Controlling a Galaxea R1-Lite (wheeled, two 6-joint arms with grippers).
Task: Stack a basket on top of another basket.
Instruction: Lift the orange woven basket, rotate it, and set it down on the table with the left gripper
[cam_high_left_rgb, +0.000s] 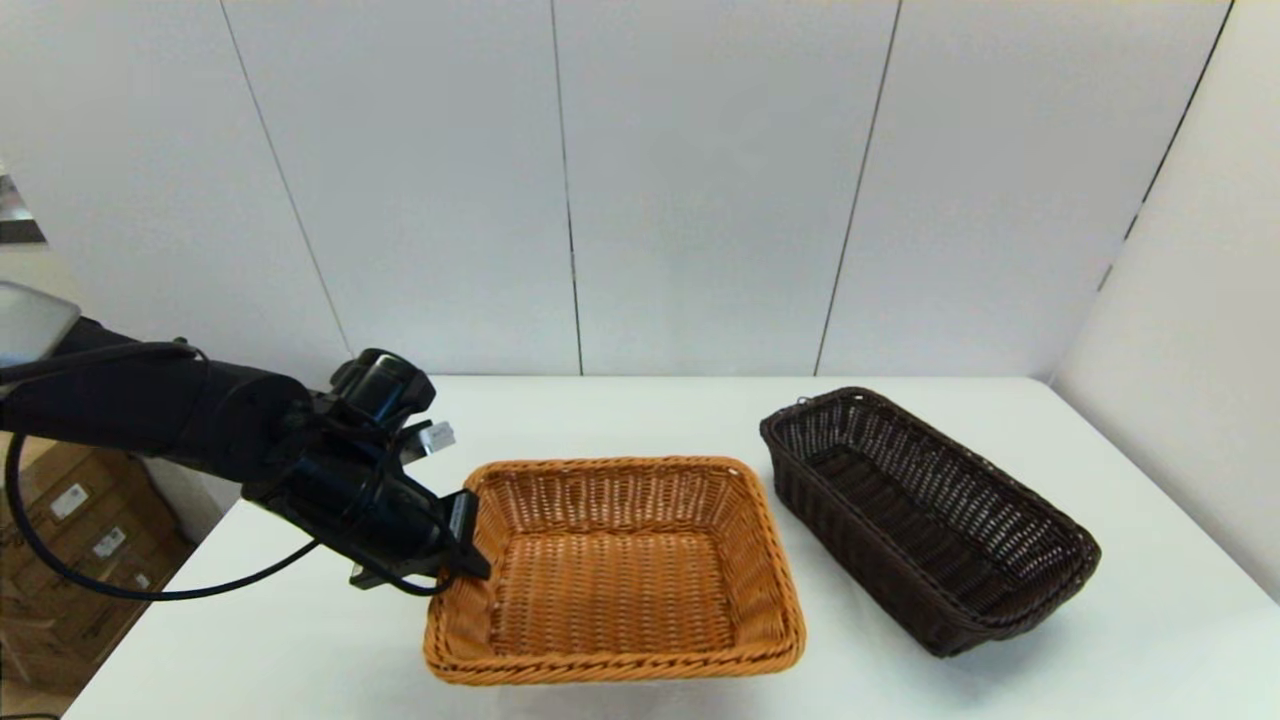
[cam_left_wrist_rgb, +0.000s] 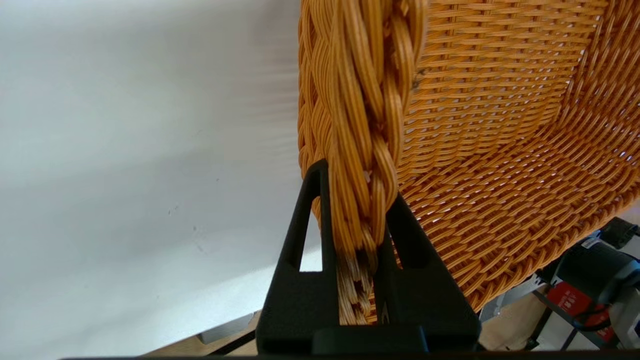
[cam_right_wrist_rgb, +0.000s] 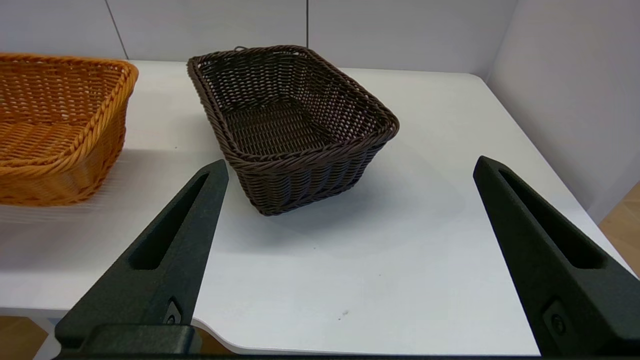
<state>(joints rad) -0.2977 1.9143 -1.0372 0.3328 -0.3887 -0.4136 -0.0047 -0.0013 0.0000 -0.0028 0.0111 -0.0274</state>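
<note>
The orange-tan wicker basket (cam_high_left_rgb: 620, 570) sits at the table's middle front. My left gripper (cam_high_left_rgb: 468, 545) is at its left short side, shut on the braided rim; in the left wrist view the black fingers (cam_left_wrist_rgb: 400, 235) pinch the rim of the orange basket (cam_left_wrist_rgb: 500, 150) from inside and outside, with my left gripper (cam_left_wrist_rgb: 357, 185) closed around it. The dark brown open-weave basket (cam_high_left_rgb: 925, 520) stands empty to its right, angled. From the table's front edge, my right gripper (cam_right_wrist_rgb: 351, 164) faces the dark basket (cam_right_wrist_rgb: 290, 130), open and holding nothing; the orange basket (cam_right_wrist_rgb: 55, 125) lies beside it.
The white table (cam_high_left_rgb: 1150, 640) ends at a grey panelled wall behind and a side wall at the right. Cardboard boxes (cam_high_left_rgb: 70, 530) stand on the floor beyond the table's left edge. A gap of bare table separates the two baskets.
</note>
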